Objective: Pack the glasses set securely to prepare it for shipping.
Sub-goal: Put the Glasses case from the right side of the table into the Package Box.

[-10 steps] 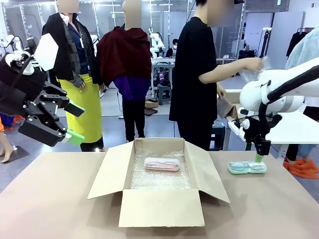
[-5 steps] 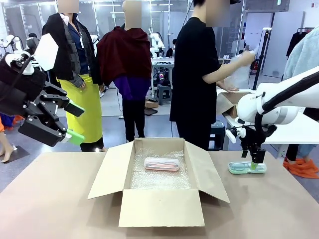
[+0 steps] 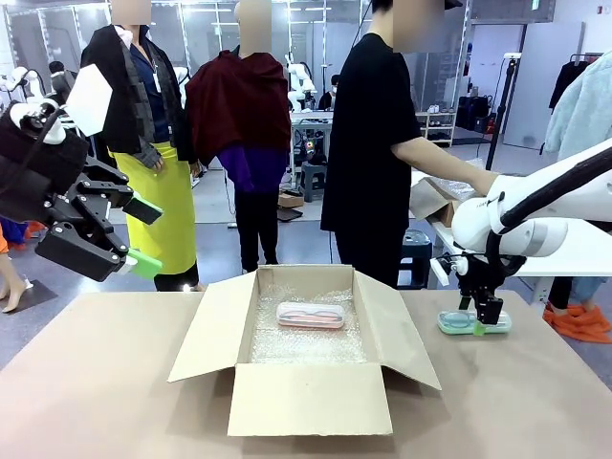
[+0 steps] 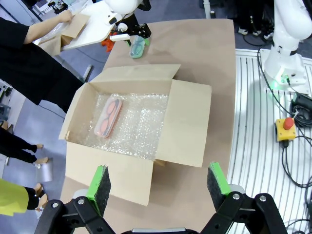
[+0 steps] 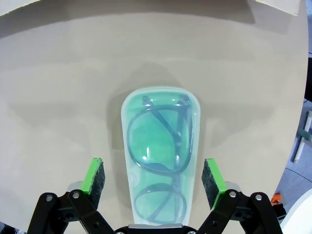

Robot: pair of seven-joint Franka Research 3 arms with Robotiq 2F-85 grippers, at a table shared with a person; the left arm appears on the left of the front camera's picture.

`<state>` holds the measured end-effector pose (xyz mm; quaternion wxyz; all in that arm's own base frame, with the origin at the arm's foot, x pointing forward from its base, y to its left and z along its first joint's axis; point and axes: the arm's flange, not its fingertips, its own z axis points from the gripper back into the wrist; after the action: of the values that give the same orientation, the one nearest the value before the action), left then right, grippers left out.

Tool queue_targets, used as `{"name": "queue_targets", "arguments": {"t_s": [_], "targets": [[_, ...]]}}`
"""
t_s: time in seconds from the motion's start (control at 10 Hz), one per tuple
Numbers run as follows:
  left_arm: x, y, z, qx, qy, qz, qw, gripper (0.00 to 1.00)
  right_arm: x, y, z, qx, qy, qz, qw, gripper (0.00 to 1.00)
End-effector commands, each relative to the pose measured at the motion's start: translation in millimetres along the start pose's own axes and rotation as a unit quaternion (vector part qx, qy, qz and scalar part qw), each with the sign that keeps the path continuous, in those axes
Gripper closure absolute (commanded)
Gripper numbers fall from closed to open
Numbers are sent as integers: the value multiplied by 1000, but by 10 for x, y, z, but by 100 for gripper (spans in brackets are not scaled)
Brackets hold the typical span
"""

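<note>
Both jaws are released. My right jaws straddle the mint case (image 5: 161, 146), right of the box (image 3: 311, 400), ready to grasp it.

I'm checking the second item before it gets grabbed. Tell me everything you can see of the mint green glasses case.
The mint green case lies flat on the brown table, outside the open cardboard box, on the robot's right. It is oblong with rounded corners, translucent and plastic-looking; dark-framed spectacles show through its clear top. The open right claw straddles its narrow width, a green pad on each side, not yet gripping. Nothing but the table seems to touch it.
</note>
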<state>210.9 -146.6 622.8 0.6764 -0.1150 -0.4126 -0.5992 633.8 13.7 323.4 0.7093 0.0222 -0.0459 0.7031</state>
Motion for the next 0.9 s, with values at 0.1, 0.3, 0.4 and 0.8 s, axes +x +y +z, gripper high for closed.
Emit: {"name": "queue_targets", "arguments": {"t_s": [0.1,0.3,0.4,0.8], "targets": [[-6,-9,23,-6,2,-2,1000,0,24,19,-99,-1,8,-16,1000,8],[-6,-9,23,-6,2,-2,1000,0,16,1,-153,0,14,-23,1000,24],[-6,-9,23,-6,2,-2,1000,0,23,5,-180,-2,16,-26,1000,29],[-6,-9,23,-6,2,-2,1000,0,36,46,-21,-11,15,-32,999,65]]}}
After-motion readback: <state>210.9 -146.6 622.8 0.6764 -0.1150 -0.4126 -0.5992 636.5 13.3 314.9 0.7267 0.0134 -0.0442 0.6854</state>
